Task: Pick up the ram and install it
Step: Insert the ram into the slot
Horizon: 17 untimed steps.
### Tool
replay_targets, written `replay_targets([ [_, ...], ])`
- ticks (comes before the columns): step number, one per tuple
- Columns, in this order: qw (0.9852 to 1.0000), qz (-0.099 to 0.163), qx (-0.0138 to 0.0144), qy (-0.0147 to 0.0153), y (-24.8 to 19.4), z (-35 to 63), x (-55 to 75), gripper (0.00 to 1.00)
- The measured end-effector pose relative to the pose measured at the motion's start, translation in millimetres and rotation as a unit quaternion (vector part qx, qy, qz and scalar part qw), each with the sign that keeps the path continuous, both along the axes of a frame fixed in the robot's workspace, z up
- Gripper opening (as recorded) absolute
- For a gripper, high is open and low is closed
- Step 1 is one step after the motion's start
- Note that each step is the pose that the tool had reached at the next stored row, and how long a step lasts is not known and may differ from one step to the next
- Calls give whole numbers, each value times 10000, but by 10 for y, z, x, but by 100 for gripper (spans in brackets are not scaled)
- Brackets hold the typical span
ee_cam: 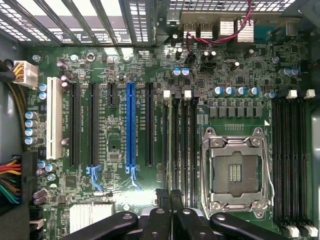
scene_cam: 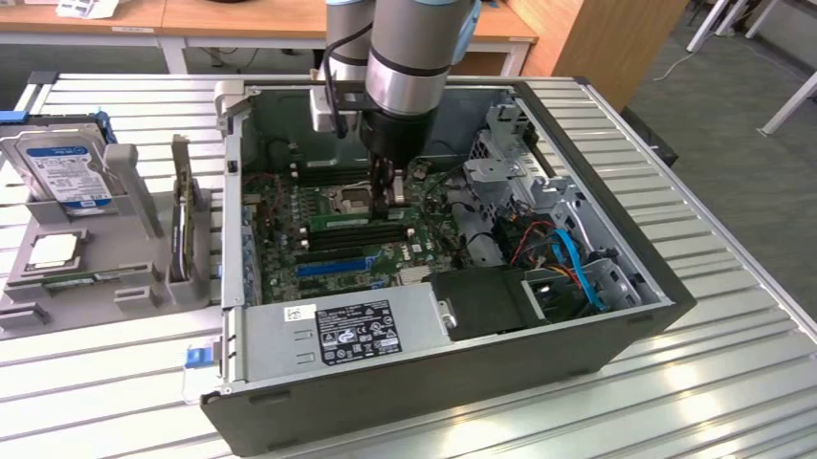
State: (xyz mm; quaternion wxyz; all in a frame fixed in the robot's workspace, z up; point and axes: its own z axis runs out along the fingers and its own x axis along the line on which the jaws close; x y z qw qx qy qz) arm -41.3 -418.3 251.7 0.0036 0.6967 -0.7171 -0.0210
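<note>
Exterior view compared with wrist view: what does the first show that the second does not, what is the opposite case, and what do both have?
Exterior view: the whole open computer case, its power supply, the robot arm, and a hard drive in a grey holder.
Wrist view: a white slot, a white connector, small capacitors.
Both: the green motherboard, the CPU socket, a blue slot, black memory slots, and the shut jaws near them.

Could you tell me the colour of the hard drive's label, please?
The label is mainly white; the exterior view shows it best.
</note>
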Motion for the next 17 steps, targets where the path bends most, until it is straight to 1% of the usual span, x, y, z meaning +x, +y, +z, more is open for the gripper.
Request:
replay_targets([
  [3, 10000, 1, 1, 0, 13, -6, 0, 12],
  [7, 10000, 0, -1, 1, 13, -6, 0, 12],
  [17, 10000, 1, 0, 0, 13, -73, 0, 12],
])
